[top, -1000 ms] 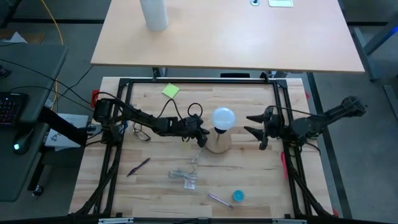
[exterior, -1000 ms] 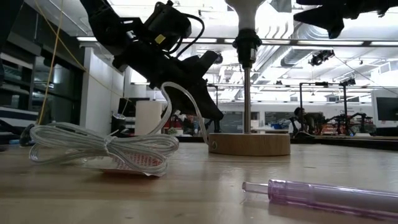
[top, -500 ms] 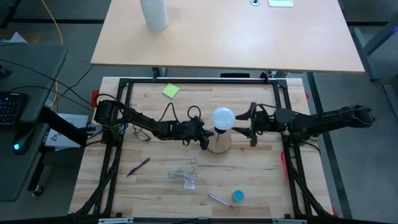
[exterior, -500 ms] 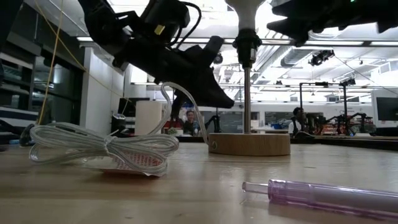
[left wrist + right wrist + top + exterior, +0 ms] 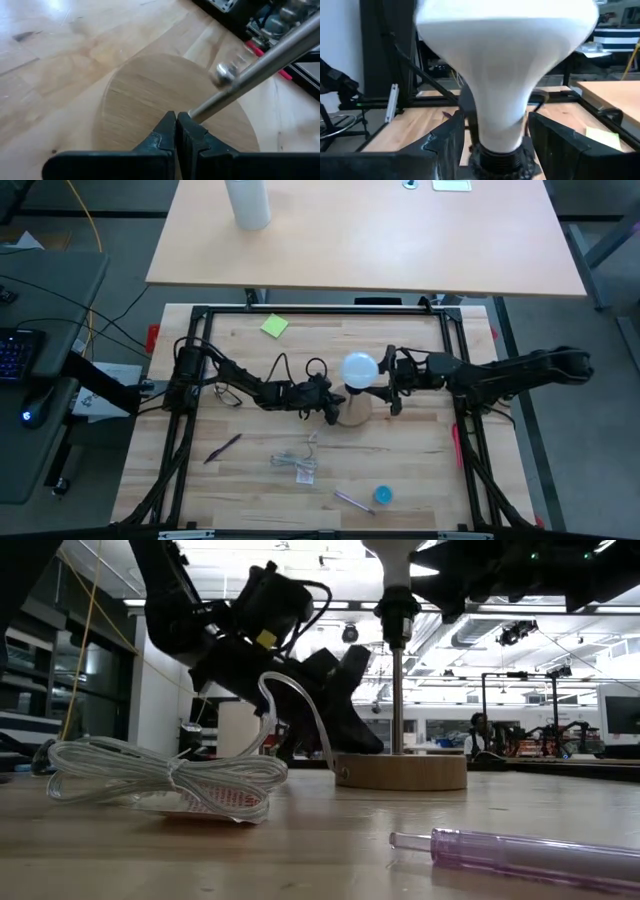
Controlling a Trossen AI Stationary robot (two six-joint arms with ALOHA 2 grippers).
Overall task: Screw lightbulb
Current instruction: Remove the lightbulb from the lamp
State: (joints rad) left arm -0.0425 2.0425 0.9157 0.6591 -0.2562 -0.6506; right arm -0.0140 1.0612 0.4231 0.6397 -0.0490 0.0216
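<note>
While the lightbulb is seated upright in a black socket atop a thin metal rod, it is flanked by the two fingers of the right end effector, which are spread apart on either side of its cone-shaped neck. In the right wrist view the white neck is seen between the two dark fingers, with a gap left on each side, so nothing is gripped by that end effector. The rod is carried by a round wooden disc base that stands near the middle of the table.

The left end effector is brought low against the base on the side away from the right arm. Its fingers are pressed together in the left wrist view, tips resting on the wooden disc right at the foot of the rod; nothing is seen between them.

In front of the base, a bundle of white cable is laid on the table, and a translucent purple tube lies closer to the low camera. A light green note, a purple pen and a blue cap are scattered elsewhere on the wood. A tall white cylinder is stood on the separate table beyond.
</note>
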